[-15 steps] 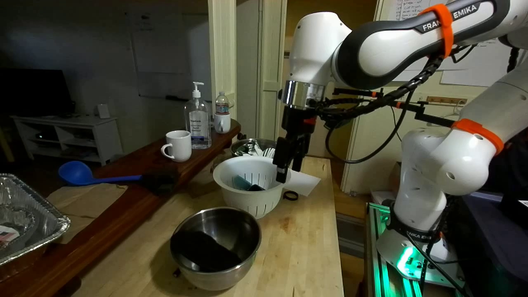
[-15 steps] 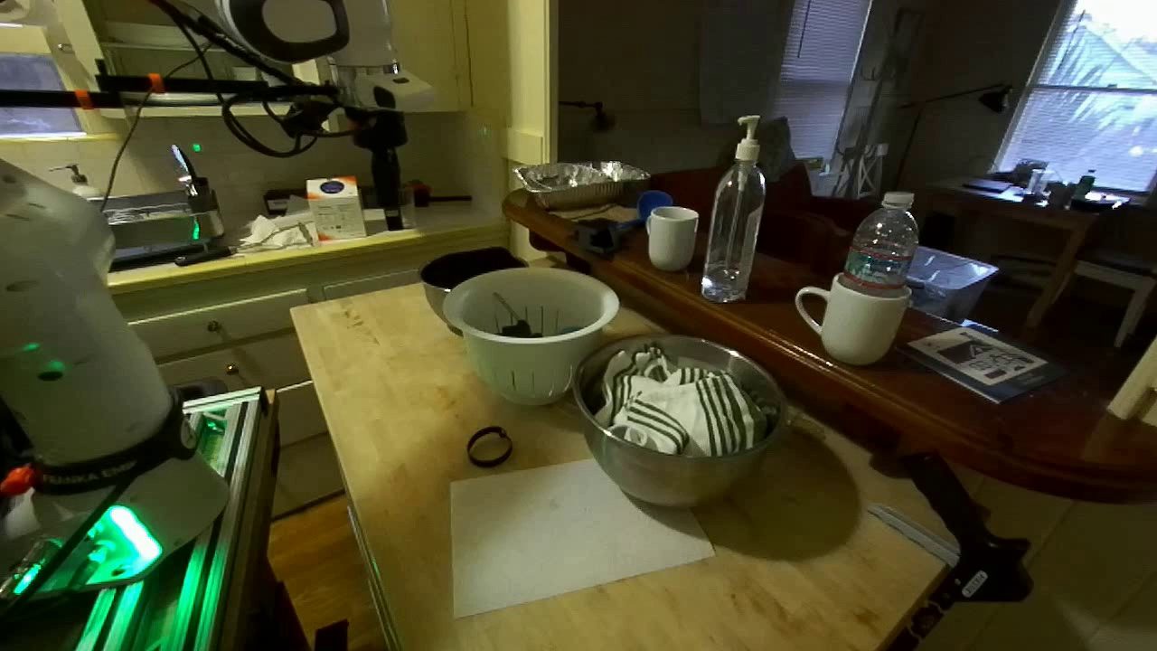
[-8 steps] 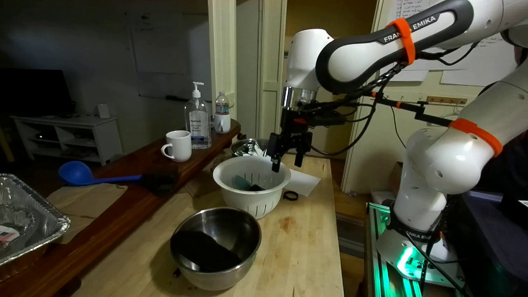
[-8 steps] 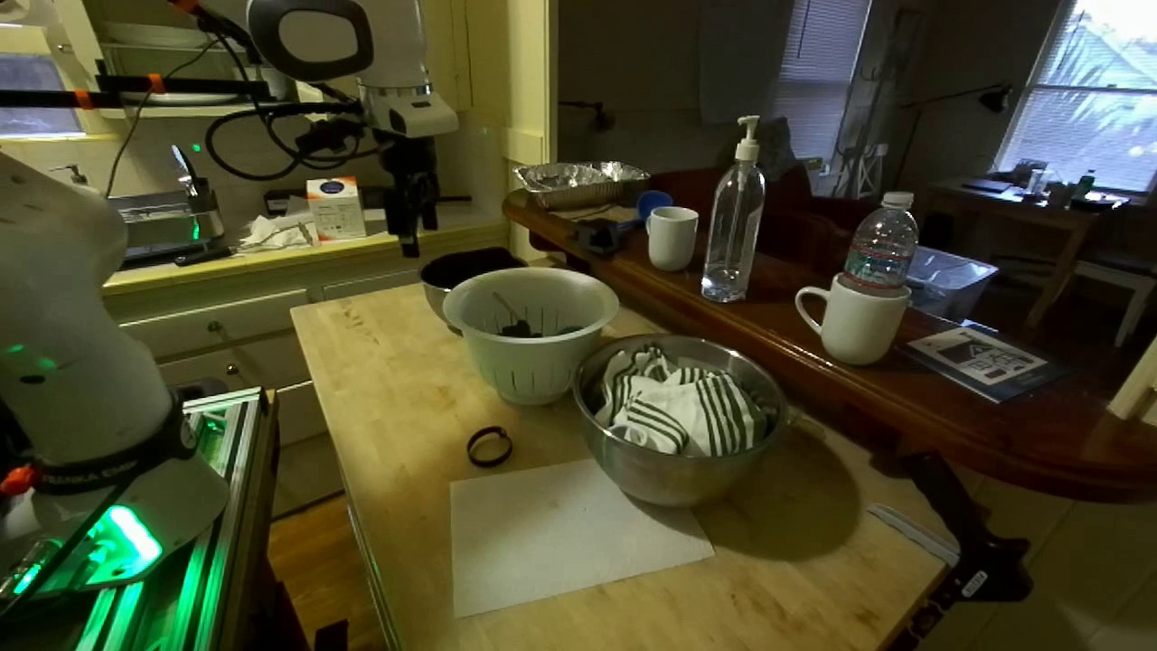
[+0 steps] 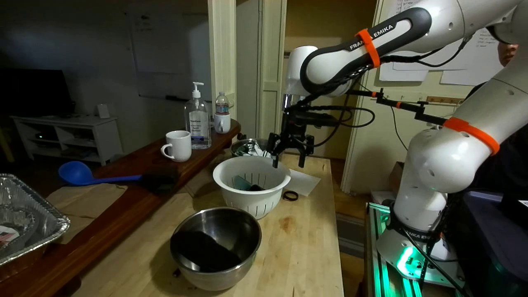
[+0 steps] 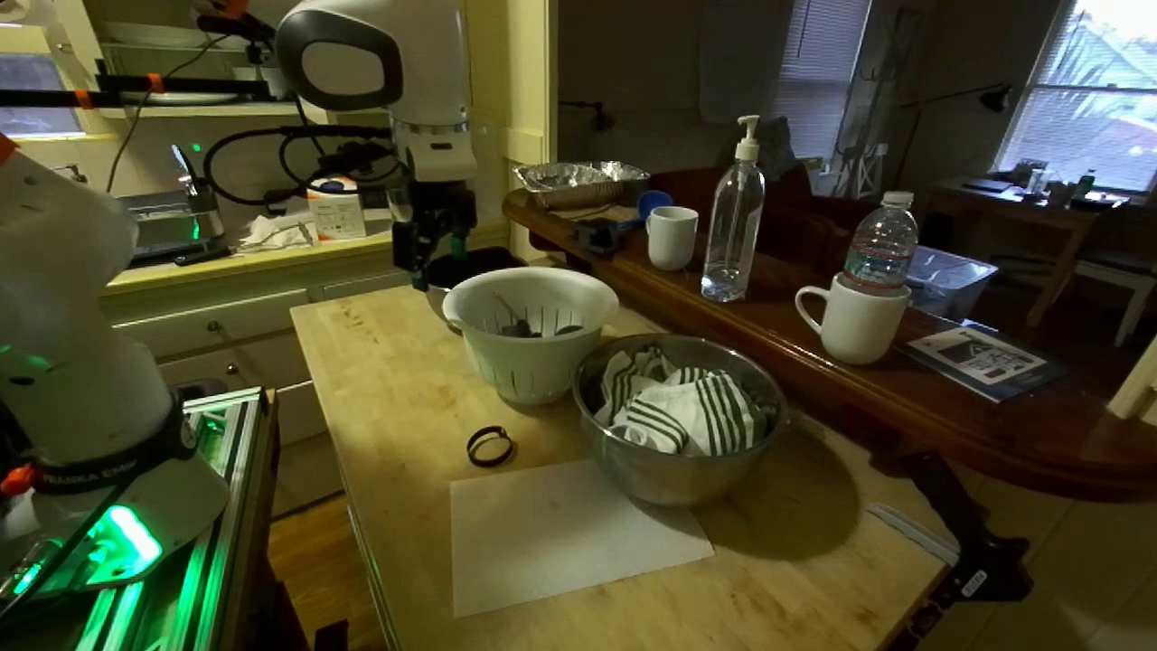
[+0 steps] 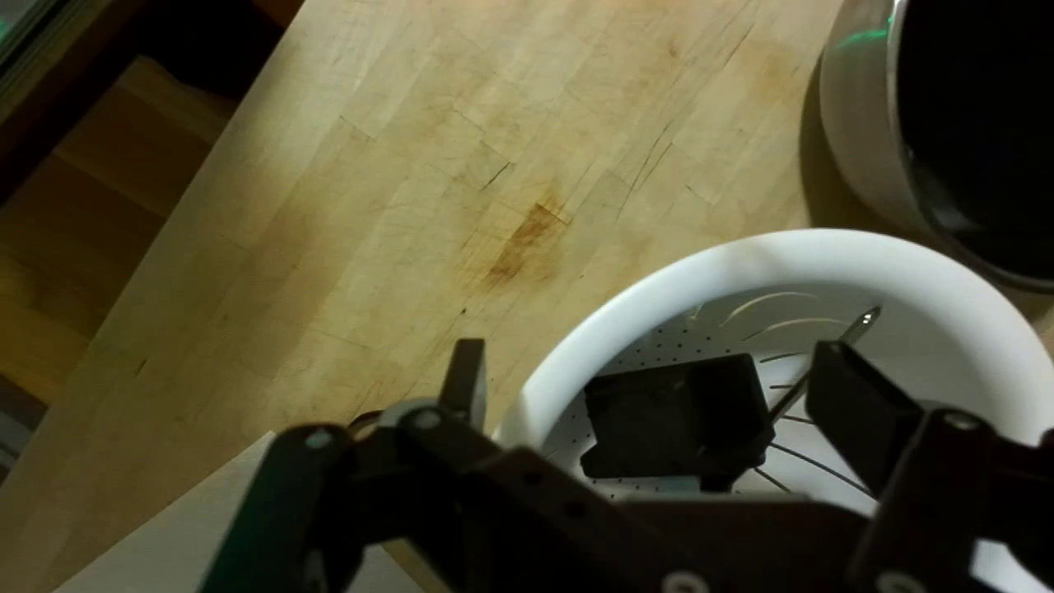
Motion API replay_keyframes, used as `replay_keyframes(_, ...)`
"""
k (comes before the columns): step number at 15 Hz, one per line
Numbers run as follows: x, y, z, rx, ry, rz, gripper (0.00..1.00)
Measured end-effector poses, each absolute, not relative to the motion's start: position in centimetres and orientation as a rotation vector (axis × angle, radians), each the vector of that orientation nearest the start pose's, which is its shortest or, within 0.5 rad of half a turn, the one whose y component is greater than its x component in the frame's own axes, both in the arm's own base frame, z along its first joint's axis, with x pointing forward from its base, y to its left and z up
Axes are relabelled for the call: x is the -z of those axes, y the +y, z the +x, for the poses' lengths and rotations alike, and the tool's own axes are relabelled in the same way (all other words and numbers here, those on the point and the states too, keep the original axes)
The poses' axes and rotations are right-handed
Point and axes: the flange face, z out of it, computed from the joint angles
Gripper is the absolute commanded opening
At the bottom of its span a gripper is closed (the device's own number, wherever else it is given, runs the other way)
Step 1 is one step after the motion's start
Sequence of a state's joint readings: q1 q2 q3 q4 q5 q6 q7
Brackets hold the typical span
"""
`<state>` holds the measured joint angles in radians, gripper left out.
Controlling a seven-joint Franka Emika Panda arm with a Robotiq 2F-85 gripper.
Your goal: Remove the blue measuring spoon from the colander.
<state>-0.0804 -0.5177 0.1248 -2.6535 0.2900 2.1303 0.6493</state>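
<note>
Blue measuring spoon [image 5: 242, 183] sits inside the white colander [image 5: 251, 204], seen only in part as a teal patch; in the wrist view a pale blue strip shows beside a black blocky object [image 7: 675, 416]. A thin metal rod [image 7: 860, 324] slants from that object toward the colander's wall. The gripper [image 5: 288, 162] hangs above the table [image 5: 305, 247] with its jaws spread wide, near the colander's rim; in the wrist view one finger shows left of the rim, the other over the colander's inside. In an exterior view, a steel mixing bowl [image 5: 222, 278] with dark contents stands on the near side, just beside the colander. Also in an exterior view, another steel bowl [image 6: 678, 479] holds striped cloths [image 6: 691, 407] to the colander's near right.
</note>
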Motion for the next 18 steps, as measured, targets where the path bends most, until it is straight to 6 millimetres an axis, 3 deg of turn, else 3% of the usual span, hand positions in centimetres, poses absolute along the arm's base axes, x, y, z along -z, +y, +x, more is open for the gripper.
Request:
replay_keyframes(5, -40.6, 2.9, 37.6, -0.096, 1.21, -2.711, 1.0)
replay_keyframes(10, -40.4, 4.3, 41.1, -0.065, 1.493, -2.583, 1.0)
replay_keyframes(14, -38.2, 4.6, 43.7, -0.151, 1.737, -2.471, 1.0)
replay_keyframes(18, -34.6, 4.3, 44.6, -0.284, 1.982, -2.33, 1.0)
